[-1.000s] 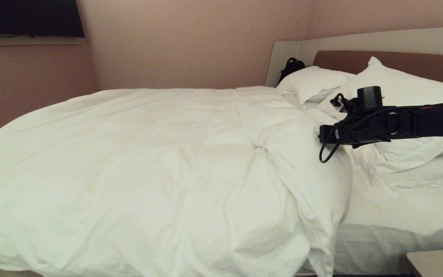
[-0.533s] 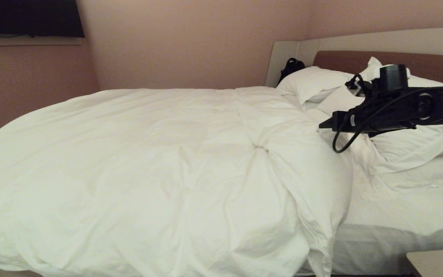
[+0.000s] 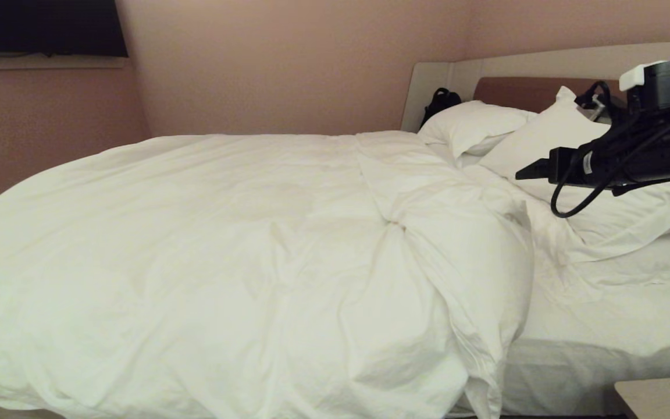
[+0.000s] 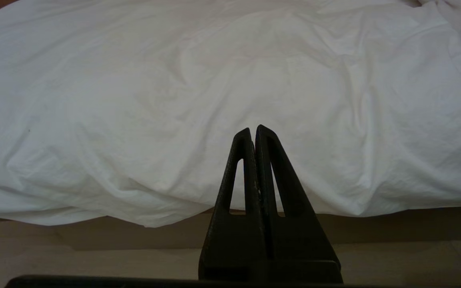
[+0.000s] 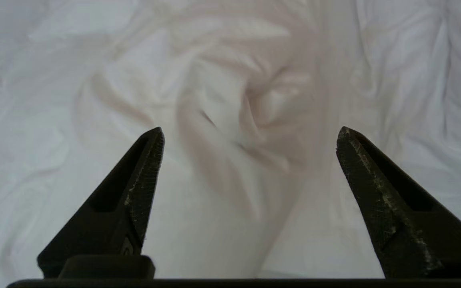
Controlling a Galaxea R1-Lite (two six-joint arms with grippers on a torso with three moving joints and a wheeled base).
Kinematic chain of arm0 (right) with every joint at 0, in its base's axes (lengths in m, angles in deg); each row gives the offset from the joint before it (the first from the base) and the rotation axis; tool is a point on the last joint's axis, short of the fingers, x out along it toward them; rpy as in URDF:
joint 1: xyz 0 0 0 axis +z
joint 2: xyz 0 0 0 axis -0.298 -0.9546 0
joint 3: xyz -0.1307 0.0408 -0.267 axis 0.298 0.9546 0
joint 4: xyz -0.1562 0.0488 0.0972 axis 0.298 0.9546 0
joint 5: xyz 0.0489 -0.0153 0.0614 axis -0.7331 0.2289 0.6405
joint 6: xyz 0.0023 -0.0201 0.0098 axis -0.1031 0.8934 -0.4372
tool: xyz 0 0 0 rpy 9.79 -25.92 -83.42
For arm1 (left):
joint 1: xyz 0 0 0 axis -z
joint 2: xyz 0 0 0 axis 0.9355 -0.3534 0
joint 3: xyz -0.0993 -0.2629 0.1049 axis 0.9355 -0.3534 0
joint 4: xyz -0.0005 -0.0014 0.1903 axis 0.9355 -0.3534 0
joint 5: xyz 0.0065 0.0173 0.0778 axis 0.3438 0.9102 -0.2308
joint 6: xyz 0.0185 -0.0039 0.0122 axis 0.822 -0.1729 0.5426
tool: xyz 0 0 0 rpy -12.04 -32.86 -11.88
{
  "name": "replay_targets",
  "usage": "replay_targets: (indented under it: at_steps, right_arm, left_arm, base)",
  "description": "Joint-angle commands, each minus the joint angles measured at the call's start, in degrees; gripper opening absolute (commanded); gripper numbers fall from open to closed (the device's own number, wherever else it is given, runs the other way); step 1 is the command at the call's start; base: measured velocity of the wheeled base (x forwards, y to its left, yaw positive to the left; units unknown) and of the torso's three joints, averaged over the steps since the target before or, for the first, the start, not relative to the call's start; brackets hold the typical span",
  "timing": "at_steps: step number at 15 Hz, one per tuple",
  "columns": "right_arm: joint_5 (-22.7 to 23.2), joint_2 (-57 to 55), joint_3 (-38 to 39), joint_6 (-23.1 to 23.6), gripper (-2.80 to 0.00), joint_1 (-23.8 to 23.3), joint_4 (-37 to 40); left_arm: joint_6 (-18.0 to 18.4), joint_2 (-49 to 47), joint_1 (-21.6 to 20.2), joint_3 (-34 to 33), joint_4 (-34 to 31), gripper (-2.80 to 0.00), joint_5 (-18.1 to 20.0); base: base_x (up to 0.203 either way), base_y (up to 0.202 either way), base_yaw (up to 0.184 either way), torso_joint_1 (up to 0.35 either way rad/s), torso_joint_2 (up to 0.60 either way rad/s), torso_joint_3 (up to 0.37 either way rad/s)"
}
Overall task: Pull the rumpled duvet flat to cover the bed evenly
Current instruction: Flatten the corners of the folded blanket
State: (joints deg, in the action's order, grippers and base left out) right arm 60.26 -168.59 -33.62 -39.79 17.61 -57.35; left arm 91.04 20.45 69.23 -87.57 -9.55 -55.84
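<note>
The big puffy white quilt, the duvet (image 3: 242,262), lies over most of the wide white-sheeted bed (image 3: 602,326), but its head-end edge is bunched into a knot of twisted folds and stops short of the two plump white pillows (image 3: 579,169), leaving a strip of taut sheet bare on the near side

The right gripper (image 5: 250,134) hangs above that end with its two dark tapered fingers (image 5: 142,168) spread wide and nothing between them; straight ahead of the open jaws, in the gap between the tips, sits the swirl of creased fabric. In the head view the right gripper (image 3: 530,173) is level, in front of the pillows, clear of the cloth. The left gripper (image 4: 253,132) is parked low at the bed's side, its fingers pressed together on nothing, the duvet's hanging hem just beyond the tips

The step in hand looks like drawing the right gripper back after letting go of the bunched edge. To grip it well again, the jaws should come down so that one finger goes each side of a thick ridge of the quilt's border, not the thin sheet beneath, and close only once a full fold sits deep between them. A pinch on the top layer alone would probably slip. The pull should then run toward the headboard and outward, low and steady, so the knot unwinds rather than tightens
</note>
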Motion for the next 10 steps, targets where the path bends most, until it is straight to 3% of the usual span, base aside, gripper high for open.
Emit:
replay_targets:
  at_steps: [1,3,4,8,10]
  right_arm:
    - [0.1,2.6,2.6,0.0,-2.8,0.0,0.1]
    - [1.9,4.1,5.9,0.0,-2.8,-0.1,0.0]
    - [5.1,4.4,7.6,-0.1,-2.8,-0.8,0.0]
    - [24.0,5.3,14.9,1.7,-2.8,-8.2,-0.6]
    - [29.2,5.8,18.3,3.0,-2.8,-10.8,-0.6]
  left_arm:
    - [0.1,0.0,0.0,0.0,0.0,-2.8,0.0]
    - [0.0,0.0,0.0,0.0,0.0,-2.8,0.0]
    - [0.1,0.0,0.0,0.0,0.0,-2.8,0.0]
    - [0.1,0.0,0.0,0.0,0.1,-2.8,0.0]
    - [0.0,0.0,0.0,0.0,0.0,-2.8,0.0]
  base:
    - [0.0,0.0,0.0,0.0,0.0,0.0]
    - [0.0,0.0,0.0,0.0,0.0,0.0]
    - [0.0,0.0,0.0,0.0,0.0,0.0]
    - [0.0,0.0,0.0,0.0,0.0,0.0]
    - [0.0,0.0,0.0,0.0,0.0,0.0]
